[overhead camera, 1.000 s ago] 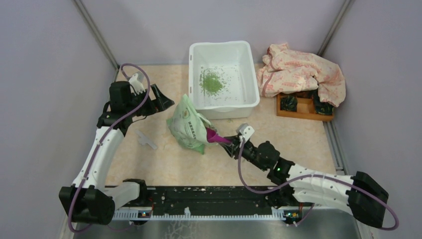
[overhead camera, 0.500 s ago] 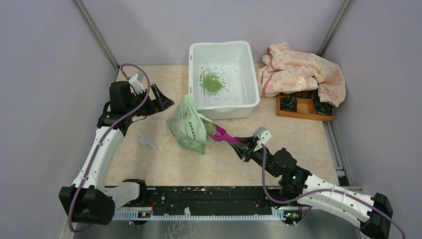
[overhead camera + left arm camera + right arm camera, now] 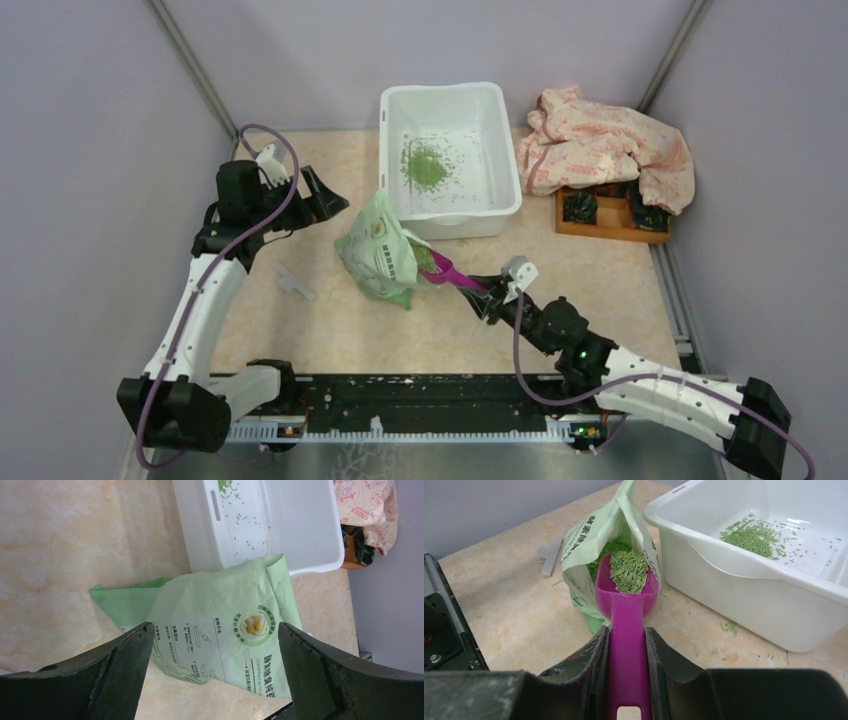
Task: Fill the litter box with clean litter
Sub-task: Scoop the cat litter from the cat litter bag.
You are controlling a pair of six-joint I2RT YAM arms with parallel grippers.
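Scooping step: right gripper (image 3: 626, 630) clamped on magenta scoop (image 3: 626, 587), clean litter (image 3: 629, 570) heaped just ahead of the jaws at the bag (image 3: 589, 535) mouth. Litter box (image 3: 734, 600) ahead-right, barely filled. Left gripper (image 3: 214, 627) gaping wide, empty. Next: lift level, swing right over rim, tip

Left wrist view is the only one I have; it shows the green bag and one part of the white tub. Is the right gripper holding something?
Observer: Yes. The right gripper is shut on the handle of a magenta scoop.
Operator: Is the scoop loaded?
Observer: Its bowl is heaped with clean litter and sits at the open mouth of the bag.
Operator: How much is in the litter box already?
Observer: Only a small pile with scattered bits; most of the floor of the litter box is bare white.
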